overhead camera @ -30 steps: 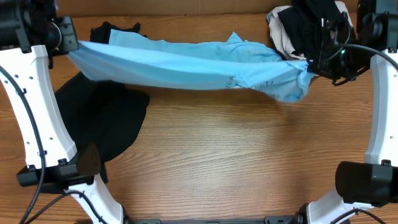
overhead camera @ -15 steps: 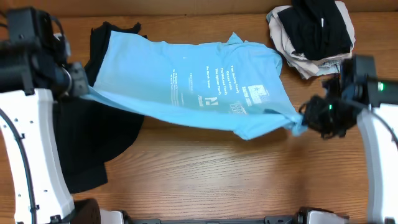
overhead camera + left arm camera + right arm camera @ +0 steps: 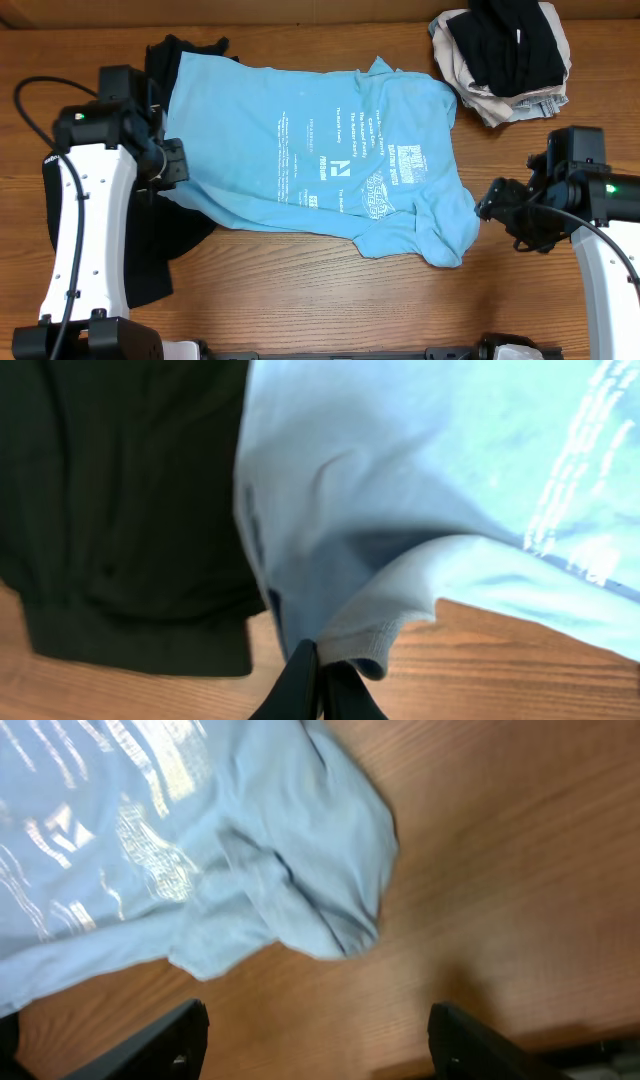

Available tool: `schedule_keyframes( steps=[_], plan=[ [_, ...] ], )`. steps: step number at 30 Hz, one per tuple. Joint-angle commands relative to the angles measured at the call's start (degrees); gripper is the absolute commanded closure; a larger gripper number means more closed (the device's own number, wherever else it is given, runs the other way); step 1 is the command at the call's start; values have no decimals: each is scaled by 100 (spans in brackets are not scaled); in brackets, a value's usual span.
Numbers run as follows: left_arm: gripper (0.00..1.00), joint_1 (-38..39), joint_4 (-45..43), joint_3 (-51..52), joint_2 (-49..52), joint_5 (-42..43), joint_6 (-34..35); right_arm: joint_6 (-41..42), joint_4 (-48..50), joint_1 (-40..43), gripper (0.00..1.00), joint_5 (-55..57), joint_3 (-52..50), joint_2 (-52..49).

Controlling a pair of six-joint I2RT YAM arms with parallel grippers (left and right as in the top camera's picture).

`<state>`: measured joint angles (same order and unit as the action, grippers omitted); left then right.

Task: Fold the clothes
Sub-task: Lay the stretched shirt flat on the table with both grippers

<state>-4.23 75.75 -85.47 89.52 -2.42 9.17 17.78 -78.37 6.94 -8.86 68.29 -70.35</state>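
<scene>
Left gripper (image 3: 318, 685): fingers pressed together on a ribbed hem corner of the light-blue T-shirt (image 3: 430, 470), the cloth gathered into a fold at the tips and drawn up from there. Directly outward from this grip, the shirt's edge overlaps the black garment (image 3: 120, 510), which lies flat beneath and to the side of it; bare table (image 3: 520, 680) shows under the lifted hem. Right gripper (image 3: 318, 1045): fingers (image 3: 170, 1038) spread wide, nothing between them but wood. A rumpled corner of the shirt lies just ahead of these fingers, near but not touching. From overhead, the shirt is spread print-side up across the upper middle of the table, its left portion resting on the black garment, its lower right corner bunched and slightly crumpled just beside the right gripper. A heap of dark and beige fabric (image 3: 505, 60) sits at the far right corner, apart from the shirt. The printed lettering is too small to read. Much of the black garment is covered by the shirt and the left arm, so its outline cannot be made out. Only the tips of the fingers show at the bottom edge of each wrist view.
</scene>
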Motion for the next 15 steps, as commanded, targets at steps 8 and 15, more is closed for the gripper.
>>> schedule_keyframes(
  steps=[8,15],
  plan=[
    [96,330,-498,212,-151,116,138,-579,1394,-1408,28,199,-11,-713],
    [96,234,-557,212,-151,31,120,-535,2079,-1965,38,809,-11,-2041]
  ],
)
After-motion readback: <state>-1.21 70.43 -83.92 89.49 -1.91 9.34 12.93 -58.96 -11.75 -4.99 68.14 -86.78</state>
